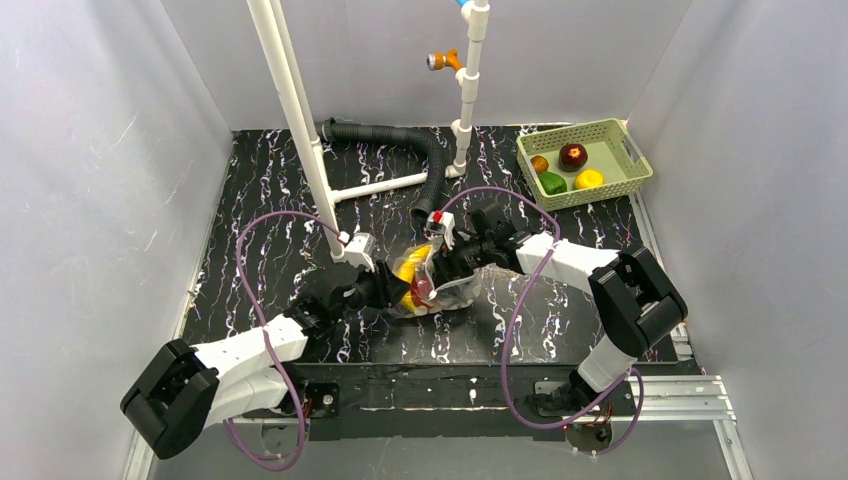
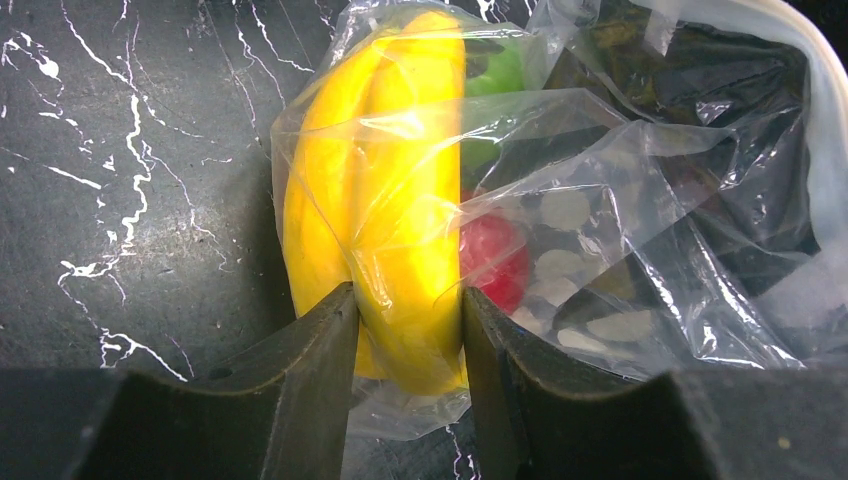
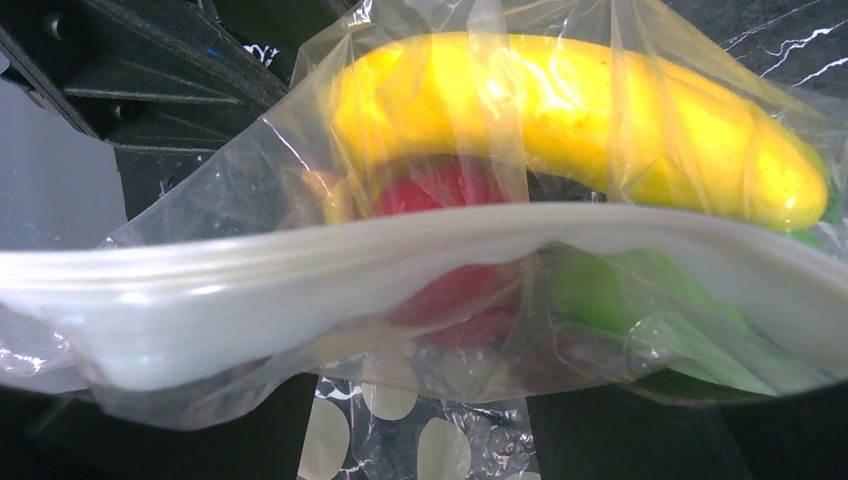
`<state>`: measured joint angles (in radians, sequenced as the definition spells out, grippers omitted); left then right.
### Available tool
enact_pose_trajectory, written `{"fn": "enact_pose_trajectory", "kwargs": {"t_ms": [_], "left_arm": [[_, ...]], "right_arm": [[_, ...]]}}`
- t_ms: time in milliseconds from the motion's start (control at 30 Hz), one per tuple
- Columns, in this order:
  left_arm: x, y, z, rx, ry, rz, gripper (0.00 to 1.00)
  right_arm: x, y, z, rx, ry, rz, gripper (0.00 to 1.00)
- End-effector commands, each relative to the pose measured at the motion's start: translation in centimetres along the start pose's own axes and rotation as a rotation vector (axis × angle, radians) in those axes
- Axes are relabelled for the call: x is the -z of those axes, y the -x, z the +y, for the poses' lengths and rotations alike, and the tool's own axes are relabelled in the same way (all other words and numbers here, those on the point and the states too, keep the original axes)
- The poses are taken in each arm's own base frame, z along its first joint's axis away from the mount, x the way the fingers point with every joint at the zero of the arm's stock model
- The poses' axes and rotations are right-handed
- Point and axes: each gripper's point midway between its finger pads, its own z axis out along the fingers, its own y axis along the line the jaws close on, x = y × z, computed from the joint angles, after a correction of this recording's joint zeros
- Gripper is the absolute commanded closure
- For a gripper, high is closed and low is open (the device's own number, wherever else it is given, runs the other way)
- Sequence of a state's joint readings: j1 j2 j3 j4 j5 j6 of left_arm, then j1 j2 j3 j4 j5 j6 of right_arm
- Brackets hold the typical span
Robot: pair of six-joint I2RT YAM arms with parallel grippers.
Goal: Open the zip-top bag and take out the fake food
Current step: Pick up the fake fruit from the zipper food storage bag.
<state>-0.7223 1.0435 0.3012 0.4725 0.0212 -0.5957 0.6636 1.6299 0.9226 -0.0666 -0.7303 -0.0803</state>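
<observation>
The clear dotted zip-top bag [image 1: 457,291] lies at the table's middle between both grippers. It holds a yellow banana [image 2: 380,200], a red piece [image 2: 495,260] and a green piece [image 2: 495,70]. My left gripper [image 1: 393,290] is shut on the banana through the bag film [image 2: 408,340]. My right gripper [image 1: 452,268] is at the bag's mouth. Its fingers stand wide apart [image 3: 415,430], with the white zip strip [image 3: 300,270] draped across them. Banana [image 3: 570,110], red piece [image 3: 440,190] and green piece [image 3: 610,290] show behind the strip.
A green basket [image 1: 585,128] at the back right holds a dark red apple [image 1: 573,156], a lemon [image 1: 589,179], a green pepper [image 1: 552,182] and an orange-brown piece [image 1: 540,163]. A white pipe frame [image 1: 300,120] and a black hose [image 1: 420,150] stand behind the bag.
</observation>
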Motion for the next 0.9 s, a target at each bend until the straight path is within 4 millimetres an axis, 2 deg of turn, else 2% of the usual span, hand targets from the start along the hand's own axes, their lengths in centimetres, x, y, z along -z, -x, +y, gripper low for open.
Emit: {"fn": "enact_pose_trajectory", "kwargs": {"t_ms": [0,300,333,433,867], "left_arm": [[0.1,-2.3,0.2,-0.001,-0.032,0.08,0.76],[-0.2,-2.8,-0.3,0.019,-0.071,0.107,0.81],[-0.1,-2.8,-0.2,0.024,-0.071,0.105,0.85],[0.2,-2.9,0.3,0.034,-0.059,0.099,0.88],[0.6,-4.4,2.1,0.059,-0.026,0.13,0.93]], "right_arm": [[-0.6,1.0,0.4,0.015,0.013,0.0,0.24],[-1.1,0.8,-0.3,0.017,-0.042,0.027,0.19],[-0.8,1.0,-1.7,0.021,-0.128,0.033,0.16],[-0.6,1.1,-2.5,0.023,-0.18,0.034,0.13],[-0.5,2.4,-3.1,-0.07,-0.231,0.015,0.13]]}}
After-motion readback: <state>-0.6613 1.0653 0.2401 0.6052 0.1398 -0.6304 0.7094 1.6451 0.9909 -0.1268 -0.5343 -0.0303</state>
